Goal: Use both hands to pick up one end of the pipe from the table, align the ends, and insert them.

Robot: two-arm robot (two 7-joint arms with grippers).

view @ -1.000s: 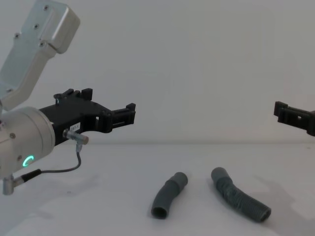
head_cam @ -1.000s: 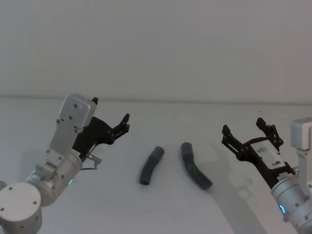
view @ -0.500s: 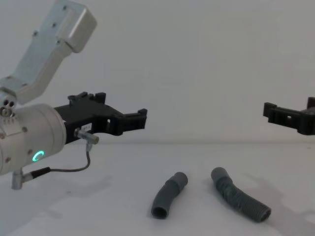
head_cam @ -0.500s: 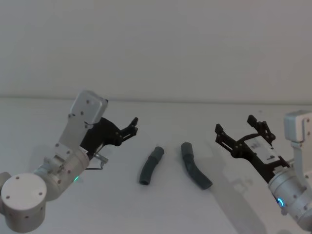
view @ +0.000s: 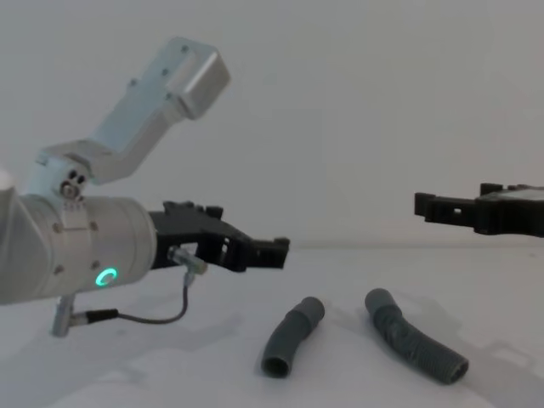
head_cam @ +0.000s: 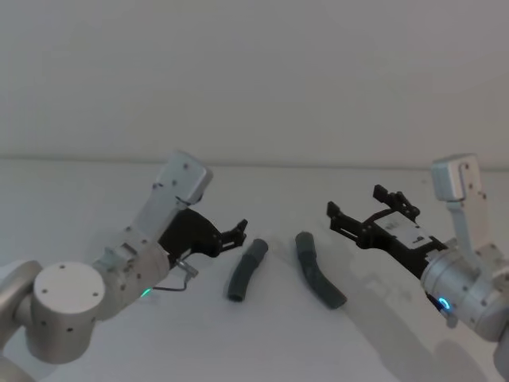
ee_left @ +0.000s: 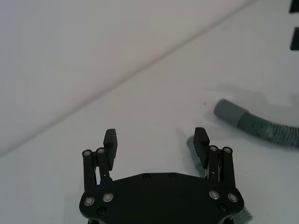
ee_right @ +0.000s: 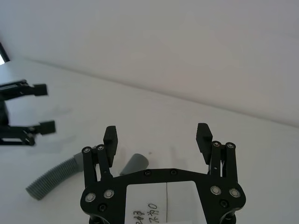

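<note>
Pipe: two bent grey pieces, apart.

Cut by the frame edge in left wrist view: ribbed pipe piece. Mostly hidden behind a finger of the left gripper: probably the smoother piece. Cropped at 3 o'clock in chest view: right gripper.

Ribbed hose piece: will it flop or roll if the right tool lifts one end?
Probably somewhat flexible: the ribbed hose piece has corrugations and lies bent. That bend likely stops it rolling on the table. It looks short and hollow, so probably light for the open right tool.
</note>
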